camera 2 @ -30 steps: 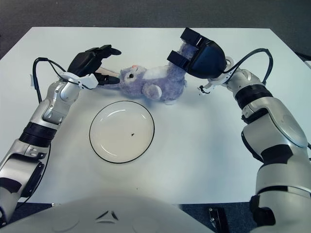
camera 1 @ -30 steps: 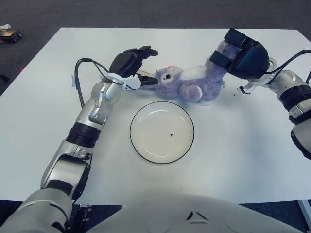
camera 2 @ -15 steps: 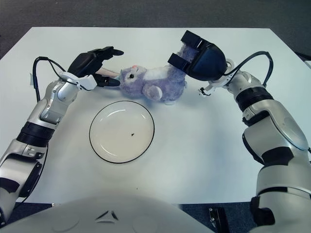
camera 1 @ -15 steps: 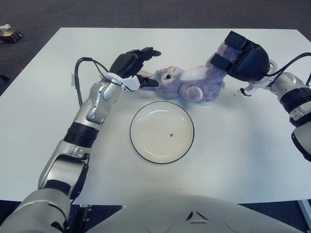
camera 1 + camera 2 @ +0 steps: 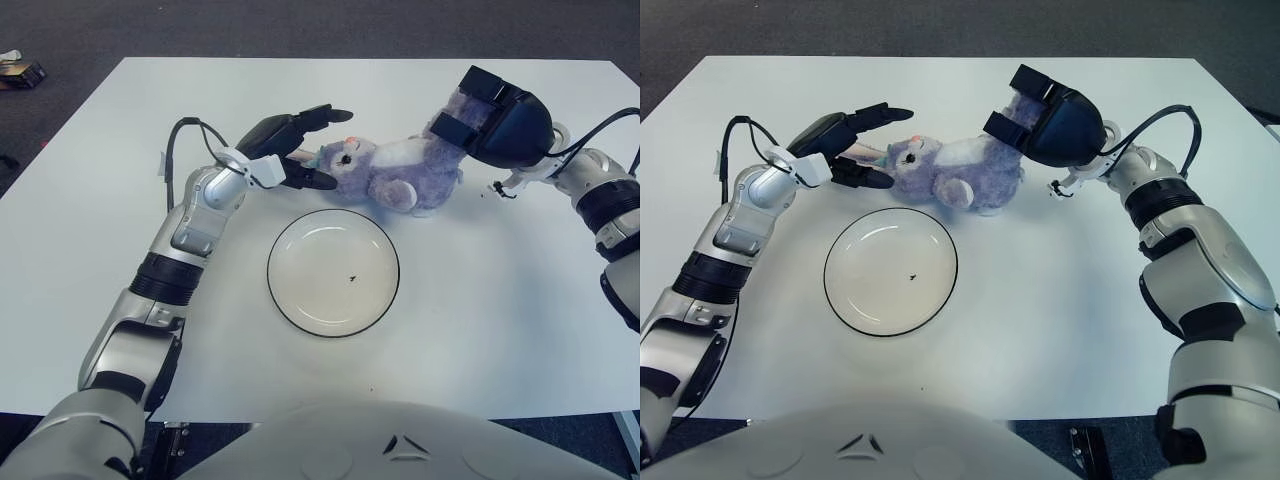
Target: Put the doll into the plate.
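Your doll point(image 5: 390, 172), a purple plush, lies on its side on the white table point(image 5: 500, 300), just behind the plate point(image 5: 333, 272), not in it. Your right hand point(image 5: 495, 122) is clamped on the doll's rear end. Your left hand point(image 5: 295, 145) is at the doll's head, fingers spread around the ears, no firm grip visible. The plate holds nothing but a small dark speck.

Purple plush doll point(image 5: 385, 172) sideways just behind empty white plate point(image 5: 333, 272)
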You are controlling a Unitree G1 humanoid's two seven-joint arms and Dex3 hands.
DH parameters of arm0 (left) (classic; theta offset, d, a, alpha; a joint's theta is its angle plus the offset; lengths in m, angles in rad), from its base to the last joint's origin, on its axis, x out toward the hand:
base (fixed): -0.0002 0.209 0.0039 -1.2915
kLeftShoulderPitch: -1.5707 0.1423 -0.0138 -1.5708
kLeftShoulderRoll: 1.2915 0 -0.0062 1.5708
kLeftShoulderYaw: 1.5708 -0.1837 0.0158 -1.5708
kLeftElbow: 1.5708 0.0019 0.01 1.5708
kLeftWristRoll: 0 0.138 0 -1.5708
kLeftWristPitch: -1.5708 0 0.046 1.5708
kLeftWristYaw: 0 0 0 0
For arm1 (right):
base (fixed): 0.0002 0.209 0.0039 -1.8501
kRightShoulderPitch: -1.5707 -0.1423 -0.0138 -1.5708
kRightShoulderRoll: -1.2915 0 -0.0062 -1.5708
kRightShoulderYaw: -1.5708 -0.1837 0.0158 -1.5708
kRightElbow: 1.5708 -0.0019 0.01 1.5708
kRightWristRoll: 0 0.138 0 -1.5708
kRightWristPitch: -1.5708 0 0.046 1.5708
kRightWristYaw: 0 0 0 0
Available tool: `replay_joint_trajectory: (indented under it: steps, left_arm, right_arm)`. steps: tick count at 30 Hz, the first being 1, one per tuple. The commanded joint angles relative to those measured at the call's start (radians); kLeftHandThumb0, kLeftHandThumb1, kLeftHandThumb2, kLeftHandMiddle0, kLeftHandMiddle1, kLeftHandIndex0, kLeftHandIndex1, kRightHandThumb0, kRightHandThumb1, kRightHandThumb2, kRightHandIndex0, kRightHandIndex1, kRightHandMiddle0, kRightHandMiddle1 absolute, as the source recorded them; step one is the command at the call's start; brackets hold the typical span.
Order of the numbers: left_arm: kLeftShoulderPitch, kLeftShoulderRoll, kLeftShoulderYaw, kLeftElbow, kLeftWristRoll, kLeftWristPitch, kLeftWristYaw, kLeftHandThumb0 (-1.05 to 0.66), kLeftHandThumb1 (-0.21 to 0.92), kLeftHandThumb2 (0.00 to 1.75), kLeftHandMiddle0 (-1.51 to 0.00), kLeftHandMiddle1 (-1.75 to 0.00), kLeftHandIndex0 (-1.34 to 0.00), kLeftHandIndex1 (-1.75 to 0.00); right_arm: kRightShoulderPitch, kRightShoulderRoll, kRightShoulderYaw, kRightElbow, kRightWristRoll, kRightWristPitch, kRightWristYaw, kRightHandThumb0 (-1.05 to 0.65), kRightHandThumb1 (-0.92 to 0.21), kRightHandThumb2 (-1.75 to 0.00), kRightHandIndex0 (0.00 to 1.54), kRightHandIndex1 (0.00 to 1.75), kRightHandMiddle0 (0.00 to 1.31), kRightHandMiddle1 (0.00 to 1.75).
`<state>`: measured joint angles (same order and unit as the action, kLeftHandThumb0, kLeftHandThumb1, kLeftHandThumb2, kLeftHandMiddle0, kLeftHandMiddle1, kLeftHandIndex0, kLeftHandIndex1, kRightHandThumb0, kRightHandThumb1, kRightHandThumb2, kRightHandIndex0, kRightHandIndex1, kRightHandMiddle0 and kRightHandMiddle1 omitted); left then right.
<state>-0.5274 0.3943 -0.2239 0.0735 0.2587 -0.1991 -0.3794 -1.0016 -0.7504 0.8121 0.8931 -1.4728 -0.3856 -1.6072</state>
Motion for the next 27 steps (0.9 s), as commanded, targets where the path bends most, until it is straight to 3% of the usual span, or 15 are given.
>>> replay_joint_trajectory:
  steps: [1,8,16,19,27]
  left_arm:
    - [-0.032,-0.008,0.005,-0.009,-0.026,0.024,-0.036,-0.66,0.92,0.03,-0.46,-0.04,-0.35,-0.21]
    - [-0.077,-0.061,-0.003,-0.009,-0.059,0.127,-0.069,-0.77,0.88,0.00,-0.28,0.00,-0.21,-0.11]
    - [-0.079,-0.077,-0.001,-0.031,-0.053,0.181,-0.072,-0.78,0.87,0.00,-0.23,0.00,-0.18,-0.08]
    - [-0.098,-0.099,-0.006,-0.015,-0.044,0.238,-0.063,-0.77,0.85,0.00,-0.22,0.00,-0.16,-0.06]
    - [-0.121,-0.116,-0.013,0.033,-0.032,0.238,-0.051,-0.74,0.81,0.00,-0.21,0.00,-0.14,-0.04]
  right_arm:
    - [0.004,0.004,-0.010,-0.009,-0.012,0.012,-0.007,0.00,-0.37,-1.18,0.60,1.52,0.46,1.75]
    - [0.003,0.016,-0.008,-0.015,-0.017,0.028,-0.007,0.00,-0.37,-1.21,0.58,1.59,0.44,1.75]
    - [0.005,0.017,-0.010,-0.017,-0.020,0.032,-0.007,0.00,-0.37,-1.21,0.58,1.59,0.44,1.75]
    - [0.017,0.016,-0.012,-0.037,-0.021,0.043,-0.007,0.00,-0.37,-1.21,0.58,1.59,0.44,1.75]
    - [0.022,0.013,-0.013,-0.047,-0.021,0.046,-0.007,0.00,-0.38,-1.20,0.57,1.60,0.43,1.75]
